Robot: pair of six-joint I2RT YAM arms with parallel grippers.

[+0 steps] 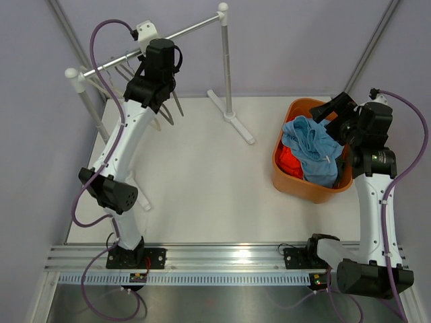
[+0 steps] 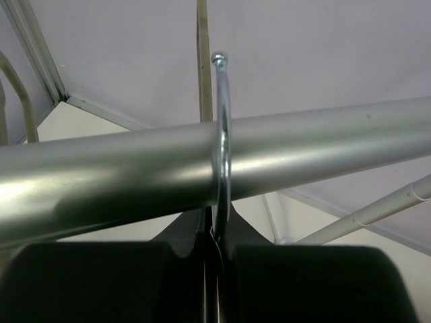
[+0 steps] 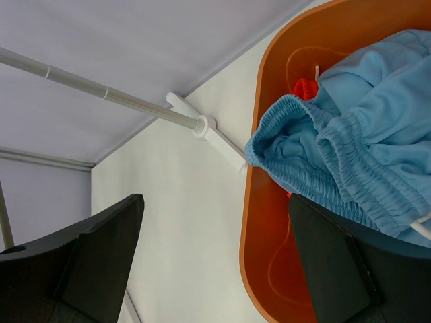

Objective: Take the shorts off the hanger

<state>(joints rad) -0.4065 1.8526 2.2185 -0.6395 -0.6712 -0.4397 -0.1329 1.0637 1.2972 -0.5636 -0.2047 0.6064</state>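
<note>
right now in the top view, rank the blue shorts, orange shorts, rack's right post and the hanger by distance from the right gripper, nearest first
From the right gripper:
1. light blue shorts, right next to it, on top in the bin.
2. orange shorts, under the blue pair, on the bin's left side.
3. rack's right post, mid-table towards the back.
4. hanger, far left, below the rail.
</note>
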